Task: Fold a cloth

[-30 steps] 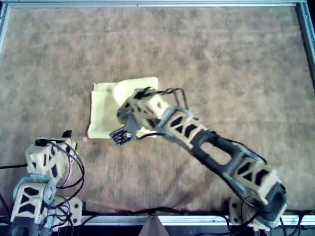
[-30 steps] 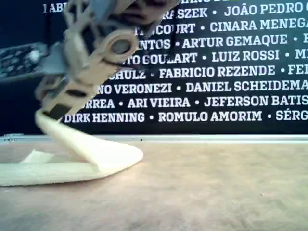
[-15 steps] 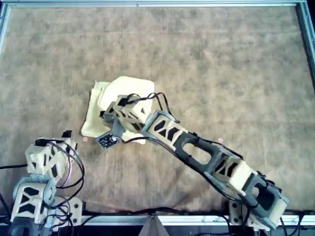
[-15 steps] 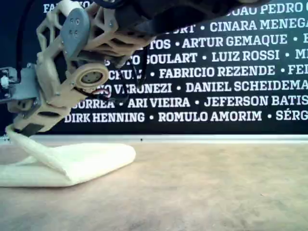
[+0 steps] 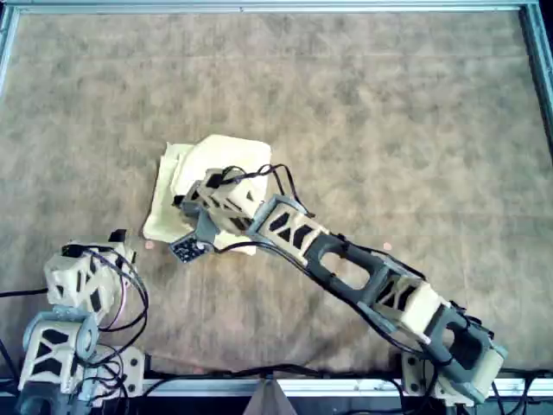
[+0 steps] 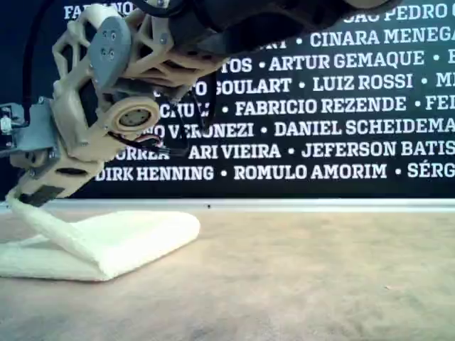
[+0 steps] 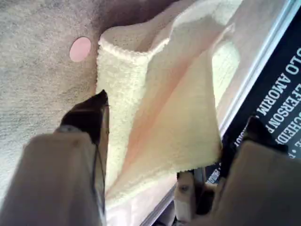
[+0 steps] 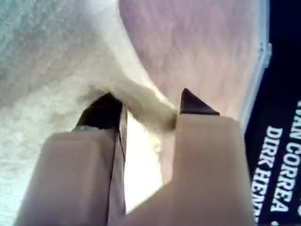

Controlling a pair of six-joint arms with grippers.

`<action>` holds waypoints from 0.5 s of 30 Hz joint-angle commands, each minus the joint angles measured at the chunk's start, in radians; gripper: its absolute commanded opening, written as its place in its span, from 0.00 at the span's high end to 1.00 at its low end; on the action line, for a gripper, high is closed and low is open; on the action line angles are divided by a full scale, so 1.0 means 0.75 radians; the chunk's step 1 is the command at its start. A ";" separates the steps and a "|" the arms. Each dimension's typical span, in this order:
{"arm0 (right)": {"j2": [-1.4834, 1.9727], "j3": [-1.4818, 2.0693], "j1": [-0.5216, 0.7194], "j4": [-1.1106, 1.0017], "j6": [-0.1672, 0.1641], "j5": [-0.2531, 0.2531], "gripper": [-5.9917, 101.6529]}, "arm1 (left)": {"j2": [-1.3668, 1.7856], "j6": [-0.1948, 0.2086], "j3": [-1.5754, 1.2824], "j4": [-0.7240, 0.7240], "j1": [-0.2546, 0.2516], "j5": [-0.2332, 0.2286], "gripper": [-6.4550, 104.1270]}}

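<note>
Over overhead view's left-centre, second gripper (image 8: 146, 110) pinching soft pale-yellow fabric cloth (image 5: 226, 156) edge; light, limp; first gripper (image 7: 164, 141) probably spread.

My second pincer (image 8: 148, 110) clamped, arm outstretched; my first pincer (image 7: 164, 122) agape.

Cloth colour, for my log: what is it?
Pale yellow cloth; clearest in the overhead view.

The cloth (image 5: 220, 169) is a plain pale yellow. Under it, the table mat (image 5: 389, 112) is mottled brown and grey. A small pink dot (image 7: 80, 48) marks the mat near the first gripper (image 7: 164, 141), whose arm is beige with black fingertips (image 7: 94, 110).
</note>
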State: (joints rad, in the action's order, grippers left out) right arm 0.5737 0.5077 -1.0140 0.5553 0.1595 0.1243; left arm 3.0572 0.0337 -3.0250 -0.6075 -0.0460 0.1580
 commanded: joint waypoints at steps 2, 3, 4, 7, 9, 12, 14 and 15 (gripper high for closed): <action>0.292 -0.090 -0.014 -0.037 -0.008 0.010 0.51 | 0.006 0.004 0.025 0.004 0.022 -0.002 0.04; 0.311 -0.090 -0.012 -0.035 -0.008 0.010 0.51 | 0.006 0.004 0.025 0.004 0.022 -0.002 0.04; 0.327 -0.090 -0.012 -0.022 -0.010 0.012 0.51 | 0.006 0.004 0.025 0.004 0.022 -0.002 0.04; 0.342 -0.090 -0.012 0.094 -0.010 0.012 0.51 | 0.006 0.004 0.025 0.004 0.022 -0.002 0.04; 0.348 -0.090 -0.014 0.186 -0.010 0.012 0.51 | 0.006 0.004 0.025 0.004 0.022 -0.002 0.04; 0.368 -0.115 0.004 0.360 -0.010 0.012 0.51 | 0.006 0.004 0.025 0.004 0.022 -0.002 0.04; 0.440 -0.108 0.012 0.517 0.012 -0.006 0.53 | 0.006 0.004 0.025 0.004 0.022 -0.002 0.04; 0.493 -0.090 0.012 0.607 0.012 -0.006 0.55 | 0.006 0.004 0.025 0.004 0.022 -0.002 0.04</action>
State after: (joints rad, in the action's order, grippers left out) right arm 0.7225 0.5077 -1.0170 0.8575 0.1641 0.1212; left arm 3.0572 0.0337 -3.0250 -0.6075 -0.0460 0.1580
